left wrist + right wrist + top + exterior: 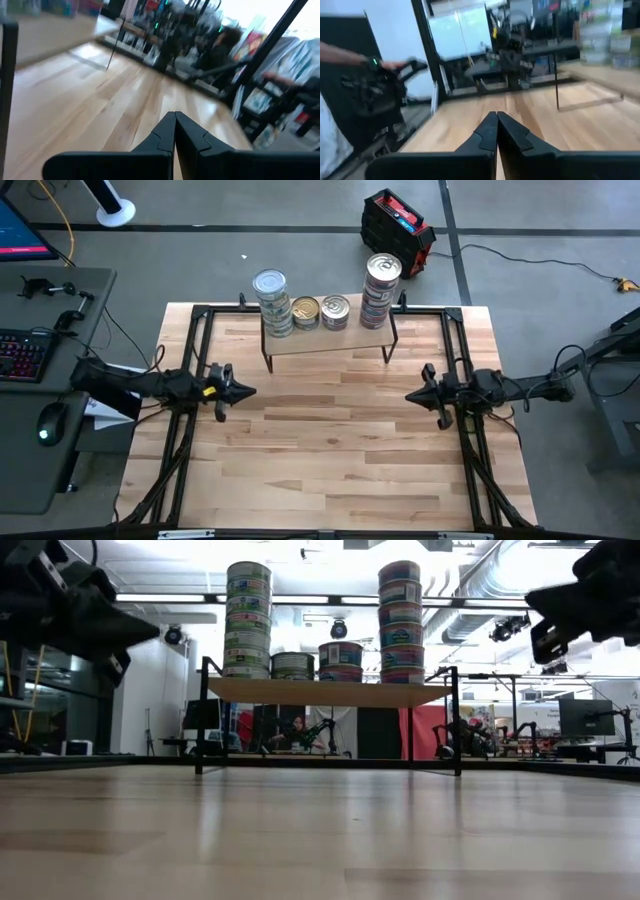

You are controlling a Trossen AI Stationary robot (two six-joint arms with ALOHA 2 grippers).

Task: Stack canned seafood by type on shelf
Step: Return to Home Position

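The shelf (330, 338), a light wood board on thin black legs, stands at the table's far middle. On its board rest the canned seafood tins: a tall stack at the left (248, 620), a tall stack at the right (400, 622), and two short stacks (292, 665) (341, 660) between them. My left gripper (250, 391) hovers shut and level over the table's left side, pointing right. My right gripper (410, 394) hovers shut and level over the right side, pointing left. Both stand near of the shelf and hold nothing.
A black frame (200, 315) runs along the table's left, right and far edges. The bare wood tabletop (330, 460) lies between and near of the two grippers. A desk with a keyboard (20, 355) and mouse stands off the table's left.
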